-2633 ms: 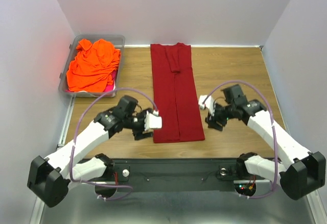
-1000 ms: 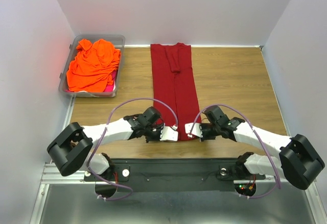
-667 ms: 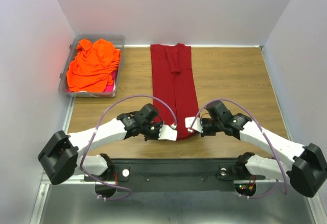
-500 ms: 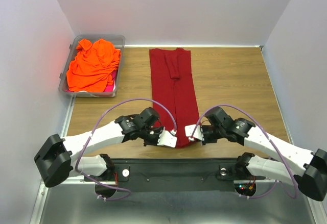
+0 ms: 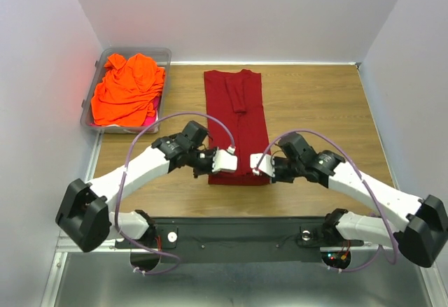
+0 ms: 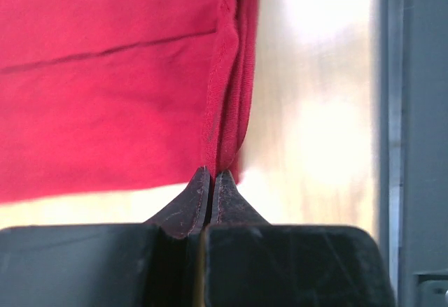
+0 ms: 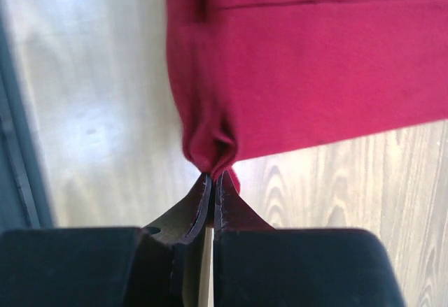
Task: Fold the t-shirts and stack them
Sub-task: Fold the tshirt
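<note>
A dark crimson t-shirt [image 5: 236, 115], folded into a long narrow strip, lies down the middle of the wooden table [image 5: 315, 104]. My left gripper [image 5: 225, 160] is shut on its near left corner, the hem [image 6: 225, 139] pinched between the fingertips. My right gripper [image 5: 259, 164] is shut on the near right corner, with bunched cloth [image 7: 210, 146] in its tips. Both corners are raised off the table. A bright orange t-shirt [image 5: 126, 89] sits crumpled in the bin, with a bit of magenta fabric [image 5: 148, 120] under it.
The clear grey plastic bin [image 5: 159, 58] stands at the table's far left corner. White walls close in the table at the back and on both sides. A black rail [image 5: 238, 231] with the arm bases runs along the near edge.
Both grippers closed on the red shirt's near corners and have carried them away from the near edge toward the back. The strip now looks shorter.
</note>
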### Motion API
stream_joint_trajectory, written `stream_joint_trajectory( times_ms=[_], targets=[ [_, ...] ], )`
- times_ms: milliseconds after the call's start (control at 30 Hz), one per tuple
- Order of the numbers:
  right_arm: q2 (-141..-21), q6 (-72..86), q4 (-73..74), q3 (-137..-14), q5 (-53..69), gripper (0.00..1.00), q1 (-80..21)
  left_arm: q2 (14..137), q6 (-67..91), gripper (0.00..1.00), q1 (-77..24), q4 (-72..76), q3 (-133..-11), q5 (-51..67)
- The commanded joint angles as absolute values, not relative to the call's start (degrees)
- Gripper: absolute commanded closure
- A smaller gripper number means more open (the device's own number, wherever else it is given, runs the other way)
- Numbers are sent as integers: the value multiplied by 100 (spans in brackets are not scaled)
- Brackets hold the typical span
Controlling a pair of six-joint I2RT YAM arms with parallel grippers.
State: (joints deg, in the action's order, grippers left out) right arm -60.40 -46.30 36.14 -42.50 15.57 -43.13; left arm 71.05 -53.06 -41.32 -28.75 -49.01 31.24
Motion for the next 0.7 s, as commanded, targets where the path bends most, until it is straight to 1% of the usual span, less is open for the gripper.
stream_joint_trajectory(
  times_ms=[0, 167, 267, 433, 533, 667],
  targets=[
    [-6397, -4868, 2945, -4605, 1722, 99, -3947, 7356, -5843, 100, -3824, -2664, -5220, 3138],
    [-7283, -5325, 2751, -5097, 2161, 99, -3175, 7926, -6354, 100, -3420, -2593, -5624, 3129],
    [-7811, -5581, 2637, -5492, 2320, 99, -2928, 8374, -6583, 100, -3157, -2575, -6018, 3164],
    [-8472, -5853, 2531, -6089, 2513, 99, -2707, 9226, -6873, 100, -2813, -2724, -6758, 3296],
    [-8876, -5967, 2505, -6415, 2610, 99, -2576, 9640, -7048, 100, -2655, -2847, -7345, 3357],
    [-9333, -6134, 2487, -6819, 2672, 99, -2339, 10088, -7242, 100, -2479, -2944, -7829, 3384]
  ],
)
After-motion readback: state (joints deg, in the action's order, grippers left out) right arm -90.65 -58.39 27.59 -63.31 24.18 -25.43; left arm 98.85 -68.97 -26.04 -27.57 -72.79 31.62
